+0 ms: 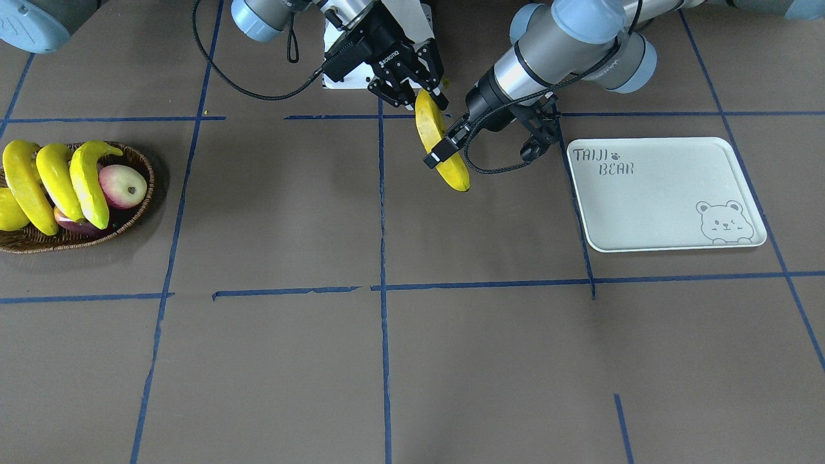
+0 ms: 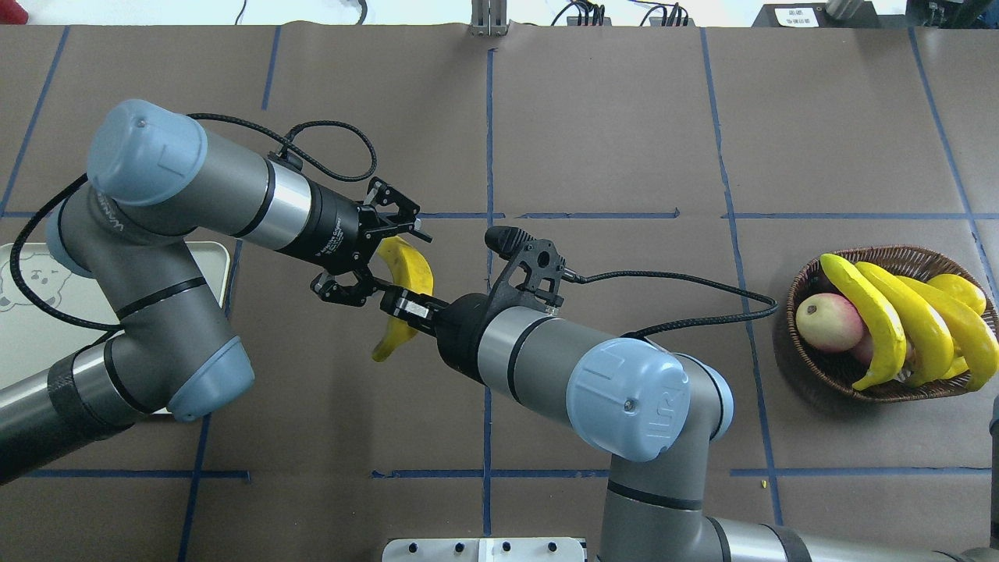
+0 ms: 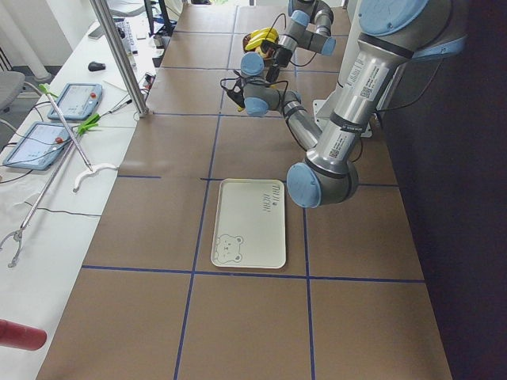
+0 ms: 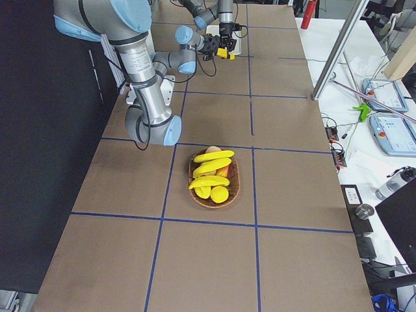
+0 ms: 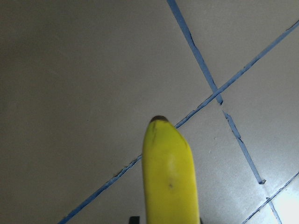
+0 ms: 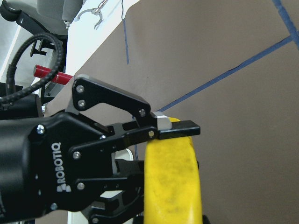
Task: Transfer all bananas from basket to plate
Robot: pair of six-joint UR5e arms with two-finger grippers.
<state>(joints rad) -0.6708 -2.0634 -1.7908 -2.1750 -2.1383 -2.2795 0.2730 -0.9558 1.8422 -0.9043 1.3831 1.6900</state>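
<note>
One yellow banana (image 1: 451, 169) hangs in the air over the middle of the table, between both grippers. My right gripper (image 1: 423, 100) is shut on its upper end. My left gripper (image 1: 445, 151) is shut across its middle, as the right wrist view (image 6: 154, 147) shows. The overhead view shows the banana (image 2: 410, 265) between the two hands. Three more bananas (image 1: 58, 180) lie across the dark wicker basket (image 1: 151, 187) at my far right. The white TAIJI BEAR plate (image 1: 657, 206) lies bare at my left, partly hidden under my left arm in the overhead view (image 2: 23, 328).
The basket also holds a red-green round fruit (image 1: 122, 187), a dark red fruit (image 1: 74, 223) and a short yellow fruit (image 1: 9, 212). Blue tape lines (image 1: 381, 193) grid the brown table. The robot's white base plate (image 1: 335, 80) sits behind the grippers.
</note>
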